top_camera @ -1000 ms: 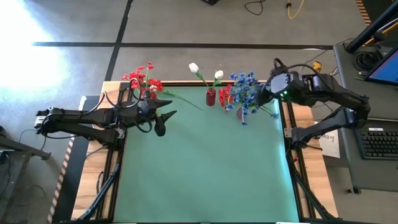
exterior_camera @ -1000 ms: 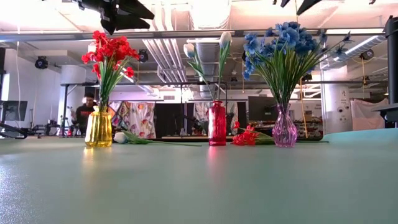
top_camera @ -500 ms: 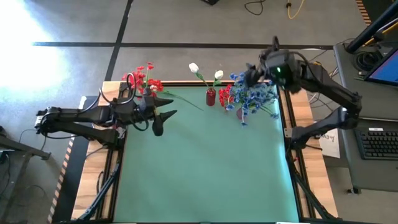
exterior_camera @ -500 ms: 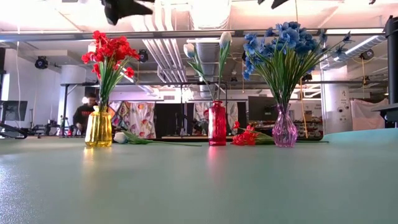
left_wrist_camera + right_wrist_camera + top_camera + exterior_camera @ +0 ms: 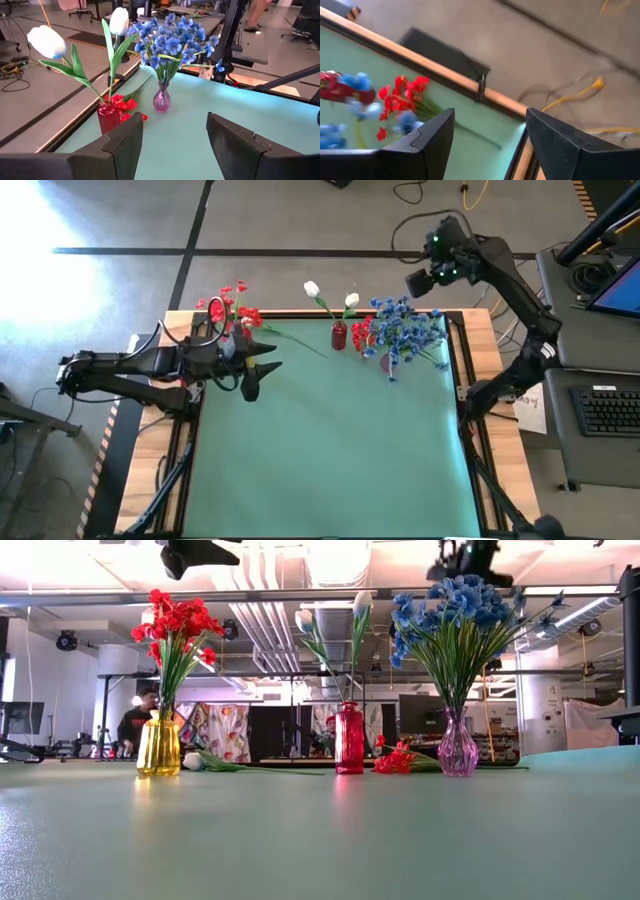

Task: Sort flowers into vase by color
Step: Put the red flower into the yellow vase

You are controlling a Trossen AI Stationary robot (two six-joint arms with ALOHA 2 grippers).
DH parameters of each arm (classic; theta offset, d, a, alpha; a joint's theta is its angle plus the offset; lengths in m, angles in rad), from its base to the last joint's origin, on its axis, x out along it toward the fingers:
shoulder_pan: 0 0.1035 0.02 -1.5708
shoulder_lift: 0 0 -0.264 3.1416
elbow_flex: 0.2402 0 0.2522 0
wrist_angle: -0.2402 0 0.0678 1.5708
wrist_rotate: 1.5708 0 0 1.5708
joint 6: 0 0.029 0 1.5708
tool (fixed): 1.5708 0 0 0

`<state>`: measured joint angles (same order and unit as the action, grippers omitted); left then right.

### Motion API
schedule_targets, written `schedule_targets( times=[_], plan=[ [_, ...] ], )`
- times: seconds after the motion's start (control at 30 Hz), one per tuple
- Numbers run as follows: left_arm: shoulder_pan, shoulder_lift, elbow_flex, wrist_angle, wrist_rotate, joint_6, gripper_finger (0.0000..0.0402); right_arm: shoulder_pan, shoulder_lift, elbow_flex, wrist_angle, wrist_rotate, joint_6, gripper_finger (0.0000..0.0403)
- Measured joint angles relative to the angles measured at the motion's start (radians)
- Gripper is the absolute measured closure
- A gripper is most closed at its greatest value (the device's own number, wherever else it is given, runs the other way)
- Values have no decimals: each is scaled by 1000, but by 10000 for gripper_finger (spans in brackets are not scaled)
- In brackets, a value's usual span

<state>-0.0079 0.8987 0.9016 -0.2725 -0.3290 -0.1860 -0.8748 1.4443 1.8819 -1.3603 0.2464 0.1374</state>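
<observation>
Three vases stand along the table's far edge. A yellow vase (image 5: pixel 159 745) holds red flowers (image 5: pixel 176 618). A red vase (image 5: pixel 349 738) holds white tulips (image 5: pixel 47 40). A pink glass vase (image 5: pixel 458 745) holds blue flowers (image 5: pixel 455 610). One white flower (image 5: pixel 196 761) lies on the table behind the yellow vase. A red flower (image 5: pixel 402 94) lies between the red and pink vases. My left gripper (image 5: pixel 278 354) hovers open beside the yellow vase and holds nothing. My right gripper (image 5: pixel 415 280) hangs open above the floor, past the table's far edge.
Bare green tabletop (image 5: pixel 330 450) stretches from the vases to the near edge. A wooden rim (image 5: pixel 500 97) runs along the far side. Cables (image 5: pixel 470 195) lie on the floor behind, and a desk with a keyboard (image 5: pixel 610 410) stands at the right.
My right gripper has swung from above the blue flowers, near the table's right side, toward and past the far edge, turning as it went. My left gripper has risen a little. The vases and both lying flowers have kept still.
</observation>
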Motion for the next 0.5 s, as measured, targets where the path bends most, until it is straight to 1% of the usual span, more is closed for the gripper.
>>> schedule_targets(
  times=[0.13, 0.23, 0.37, 0.5],
  plan=[
    [-3, -2, 0, -10, 0, -7, 194, -122, 5, -62, 16, -102, -5, 168],
    [-3, -7, 0, -11, 0, -7, 194, -180, 6, -131, 24, -132, -5, 168],
    [-3, -11, 0, -16, 0, -7, 194, -190, 8, -207, 82, -173, -6, 168],
    [-3, -14, 0, -16, 0, -7, 194, -212, 11, -249, 160, -188, -3, 171]
  ],
)
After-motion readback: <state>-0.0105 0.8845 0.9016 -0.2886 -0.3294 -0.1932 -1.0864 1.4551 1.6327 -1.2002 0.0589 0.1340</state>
